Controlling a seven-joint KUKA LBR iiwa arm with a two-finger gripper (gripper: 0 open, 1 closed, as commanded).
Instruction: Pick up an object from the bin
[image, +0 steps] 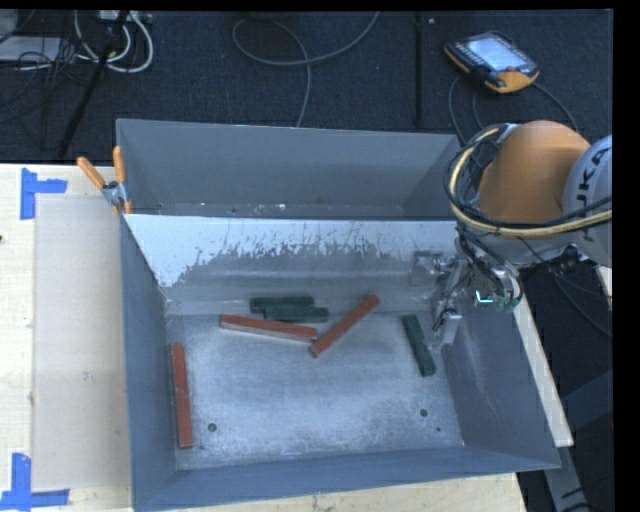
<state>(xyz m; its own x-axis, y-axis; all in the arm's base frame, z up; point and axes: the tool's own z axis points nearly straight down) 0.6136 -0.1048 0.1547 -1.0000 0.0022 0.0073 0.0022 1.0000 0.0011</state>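
At the frame's right, the gripper (444, 325) hangs just beside a dark green bar (419, 345) on the floor of the bin (300, 410). Whether it is open or closed I cannot tell. The bar's long axis runs nearly top to bottom, its lower end leaning slightly right.

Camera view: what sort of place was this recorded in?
Probably a robotics lab's bin-picking station: a grey metal bin holding loose sticks, a robot arm with an orange cover reaching in, and cables and a handheld controller on the dark floor behind.
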